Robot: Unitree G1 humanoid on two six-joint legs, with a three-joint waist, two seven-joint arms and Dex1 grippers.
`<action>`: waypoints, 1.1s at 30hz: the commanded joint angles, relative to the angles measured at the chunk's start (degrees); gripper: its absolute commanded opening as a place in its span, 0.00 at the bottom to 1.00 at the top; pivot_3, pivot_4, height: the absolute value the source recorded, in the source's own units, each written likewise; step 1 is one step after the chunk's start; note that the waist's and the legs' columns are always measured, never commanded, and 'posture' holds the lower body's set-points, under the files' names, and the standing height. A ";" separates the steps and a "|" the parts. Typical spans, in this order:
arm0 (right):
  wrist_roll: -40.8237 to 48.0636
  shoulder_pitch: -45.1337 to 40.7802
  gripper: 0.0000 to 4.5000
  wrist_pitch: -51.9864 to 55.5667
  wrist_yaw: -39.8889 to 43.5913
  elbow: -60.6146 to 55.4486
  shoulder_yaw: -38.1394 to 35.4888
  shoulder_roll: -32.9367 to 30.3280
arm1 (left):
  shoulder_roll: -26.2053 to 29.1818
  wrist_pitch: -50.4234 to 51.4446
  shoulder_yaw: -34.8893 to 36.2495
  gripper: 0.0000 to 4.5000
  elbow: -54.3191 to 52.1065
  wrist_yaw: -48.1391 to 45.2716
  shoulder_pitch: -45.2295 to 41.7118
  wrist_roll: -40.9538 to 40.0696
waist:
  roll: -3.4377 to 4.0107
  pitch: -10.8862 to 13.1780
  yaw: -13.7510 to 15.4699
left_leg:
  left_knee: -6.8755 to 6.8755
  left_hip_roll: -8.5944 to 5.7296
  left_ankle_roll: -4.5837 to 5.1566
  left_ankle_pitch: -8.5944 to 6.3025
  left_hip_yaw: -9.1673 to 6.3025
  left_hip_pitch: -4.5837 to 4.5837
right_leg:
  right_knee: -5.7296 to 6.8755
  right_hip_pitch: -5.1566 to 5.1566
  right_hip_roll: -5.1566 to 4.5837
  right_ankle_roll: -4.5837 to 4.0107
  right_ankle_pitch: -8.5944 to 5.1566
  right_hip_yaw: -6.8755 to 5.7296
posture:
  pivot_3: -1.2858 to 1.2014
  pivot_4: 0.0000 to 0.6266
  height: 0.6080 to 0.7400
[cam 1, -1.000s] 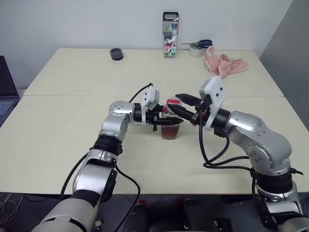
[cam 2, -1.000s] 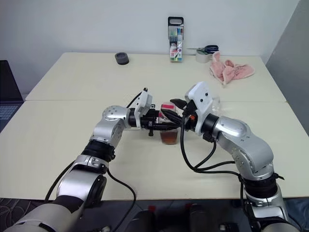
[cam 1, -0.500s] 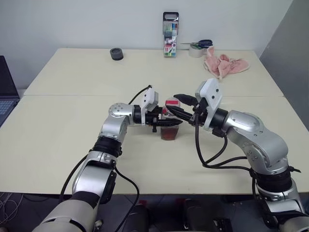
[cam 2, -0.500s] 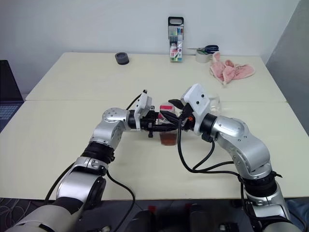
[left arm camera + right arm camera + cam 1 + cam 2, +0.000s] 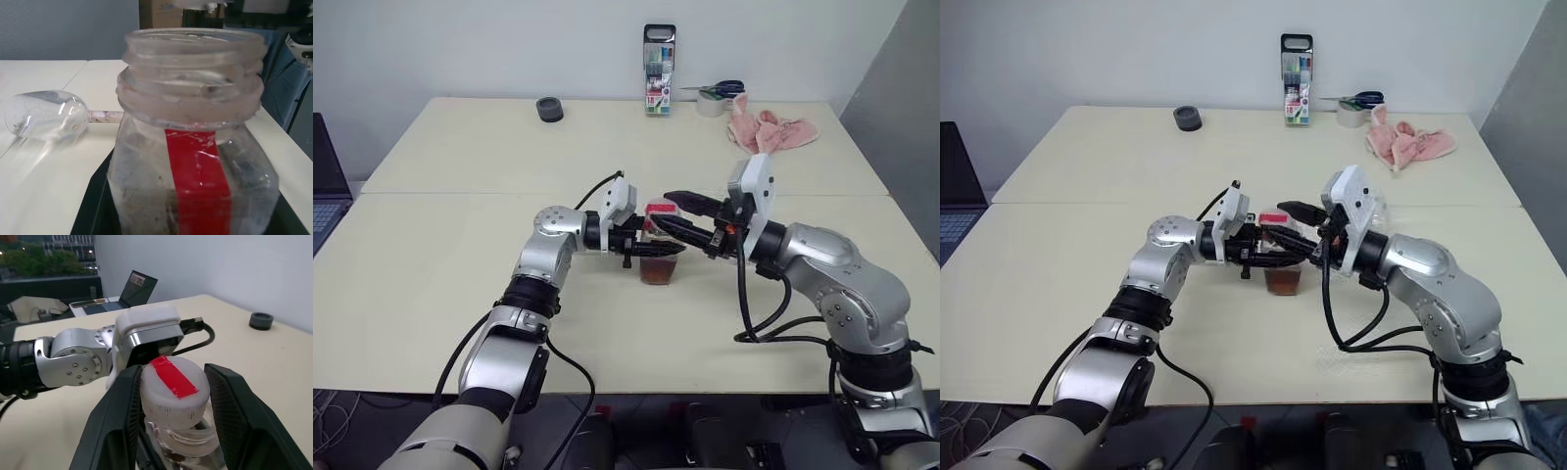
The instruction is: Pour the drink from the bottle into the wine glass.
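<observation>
A: left gripper (image 5: 656, 249)?
B: fingers clamped on the small clear plastic bottle with a red label strip (image 5: 658, 257), one finger on each side of the body, bottle upright between them and down on the cream table (image 5: 460, 274)

A: right gripper (image 5: 664, 211)?
B: comes in from the other side, fingers closed around the whitish screw cap with a red strip on top (image 5: 173, 389), cap wedged between both pads

A: cap on or off?
B: off I think. It sits just above the neck between the right fingers, and the left wrist view shows the neck threads bare. Can't tell if cap and rim touch

A: drink?
B: reddish-brown clear liquid (image 5: 656, 271) low in the bottle, below the left fingers

A: wine glass?
B: clear stemmed wine glass (image 5: 46, 115) lying on its side on the table, past the bottle from the left fingers, apart from them, looks empty

A: anything else?
B: far past both grippers, well apart: tall marker case (image 5: 659, 57), black round puck (image 5: 548, 109), pink crumpled cloth (image 5: 771, 130), tape roll with blue scissors (image 5: 715, 98); dark laptop (image 5: 323, 186) off the table edge by the left arm
</observation>
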 commanded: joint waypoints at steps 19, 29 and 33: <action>-8.90 26.46 0.46 -4.30 -16.63 5.80 -21.34 -3.30 | 5.56 1.66 7.56 0.36 -3.55 10.30 2.81 -2.71 | 0.07 -0.01 -0.13 | -0.03 0.01 0.02 -0.01 0.14 0.08 | 0.05 0.01 0.02 0.00 0.00 0.15 | 0.52 0.24 1.00; -10.79 25.56 1.00 -6.54 -12.15 7.12 -20.60 -7.99 | 10.39 -1.17 12.99 0.36 -0.46 23.74 3.34 -0.34 | 0.06 -0.01 0.07 | -0.02 0.03 0.02 -0.01 0.12 0.11 | 0.04 0.04 0.05 0.01 0.00 0.13 | 0.52 0.24 1.00; 2.16 20.70 1.00 -2.21 -1.15 -1.93 -19.13 -10.79 | 12.58 -3.52 17.13 0.36 2.58 36.57 3.28 2.01 | 0.07 0.00 -0.17 | -0.02 0.05 0.02 -0.01 0.12 0.12 | 0.03 0.05 0.06 0.01 0.00 0.13 | 0.52 0.24 1.00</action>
